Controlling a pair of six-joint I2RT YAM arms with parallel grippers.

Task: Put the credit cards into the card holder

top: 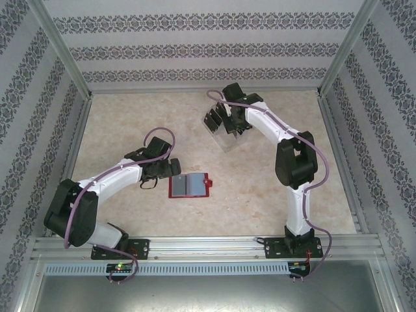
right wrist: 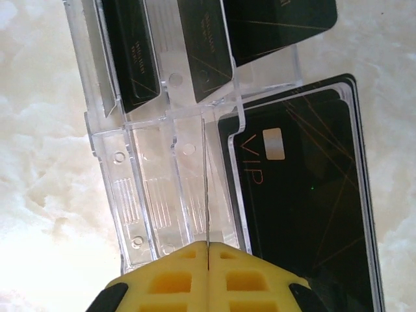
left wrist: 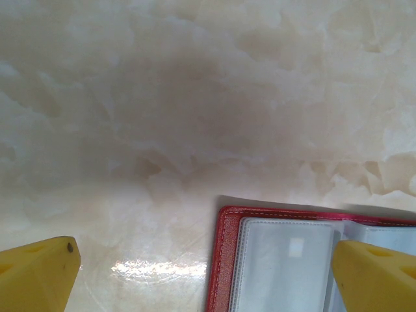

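Pale marbled tabletop (top: 260, 182) between wallpapered walls (top: 195, 52); right claw (right wrist: 208, 246) is closed, yellow fingers (right wrist: 175, 279) pressed together over the clear plastic rack (right wrist: 156, 208), a thin dark edge leaving their seam, card or divider I cannot tell; black credit cards (right wrist: 305, 214) sit in the rack ahead and right of it, one lettered "VIP" in gold, other print unreadable; left claw (left wrist: 205, 248) gapes wide, the red card holder (left wrist: 286, 260) lying open flat under its right side.

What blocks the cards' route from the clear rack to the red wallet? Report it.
Nothing visible: bare tabletop separates the clear rack, with its credit cards, from the open card holder. The left gripper stands at the holder's left edge, off that route.
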